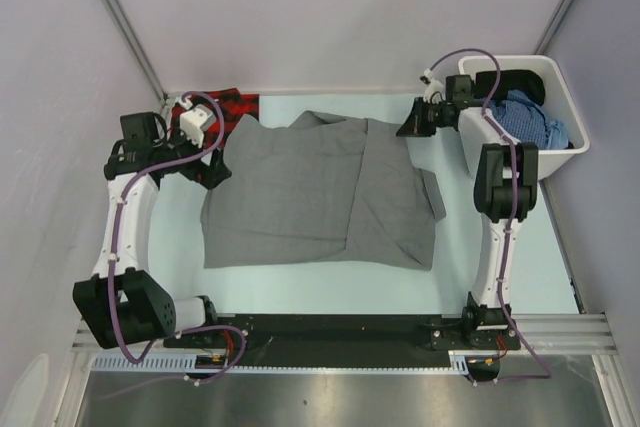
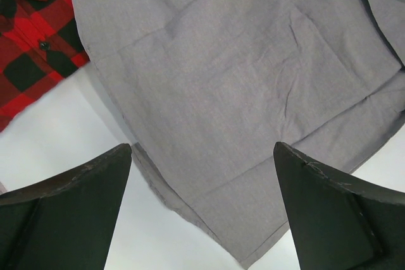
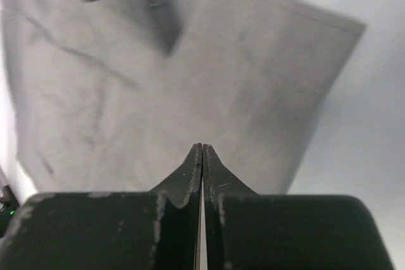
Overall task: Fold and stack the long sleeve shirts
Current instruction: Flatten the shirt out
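1. So, we count two shirts. The grey shirt [image 1: 320, 192] lies flat across the middle of the table [image 1: 300, 287], with its right part lapped over the rest.
2. The plaid shirt [image 1: 232, 103], red and black, sits at the far left corner. Its near edge runs under the grey one.
3. We only get a strip of the plaid shirt from above, since the left arm and its cable cover a good part. The left wrist view shows one corner of it with a dark button.
4. Two grippers. The left gripper [image 1: 216, 171] hangs at the grey shirt's left edge, and its fingers [image 2: 82, 200] are spread wide with nothing between them.
5. The right gripper [image 3: 202, 150] is at the shirt's far right corner, tips pressed together. We can't tell if they touch the cloth, and that view is blurry.
6. One white bin [image 1: 572, 143] stands at the far right, just beside the right arm. It holds crumpled blue cloth [image 1: 535, 119] and something dark [image 1: 525, 80] we can't make out, and the arm cuts across its near side.
7. A white patch at the top edge of the left wrist view is cut off.
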